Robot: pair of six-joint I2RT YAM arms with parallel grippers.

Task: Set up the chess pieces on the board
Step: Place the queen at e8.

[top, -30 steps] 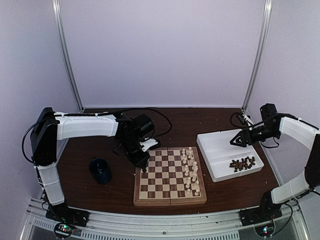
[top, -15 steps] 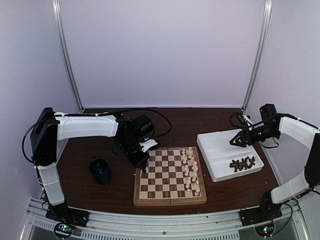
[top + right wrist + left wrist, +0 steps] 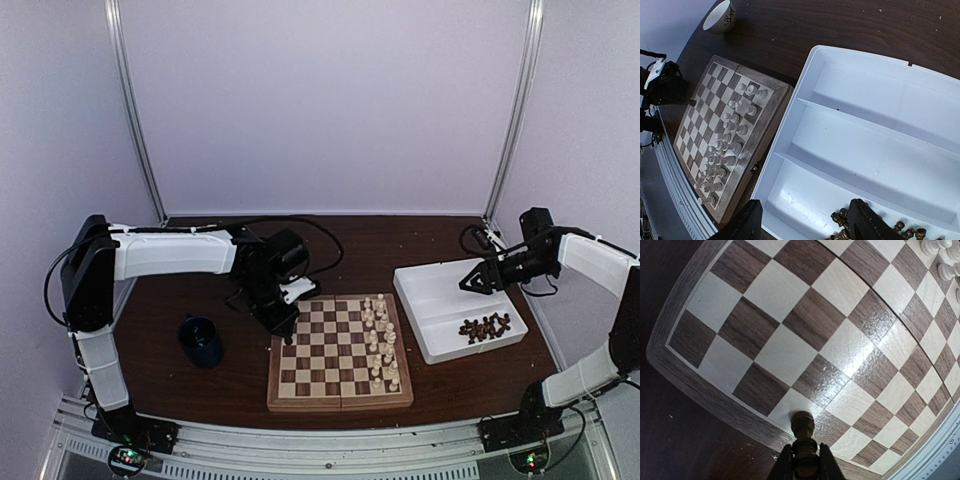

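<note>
One dark piece in downturned left pincer

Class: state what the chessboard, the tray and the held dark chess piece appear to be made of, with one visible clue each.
Chessboard: varnished wood; grain lines and glossy glare. Tray: probably plastic; smooth, uniform white, moulded dividers. Dark chess piece: likely stained, turned wood; ringed profile, brown sheen.

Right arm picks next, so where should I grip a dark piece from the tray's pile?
Probably an outlying dark piece at the pile's edge, across its narrow stem, coming from above: the pieces crowd together, and the tray walls block a sideways approach. The right gripper hangs open over the tray.
</note>
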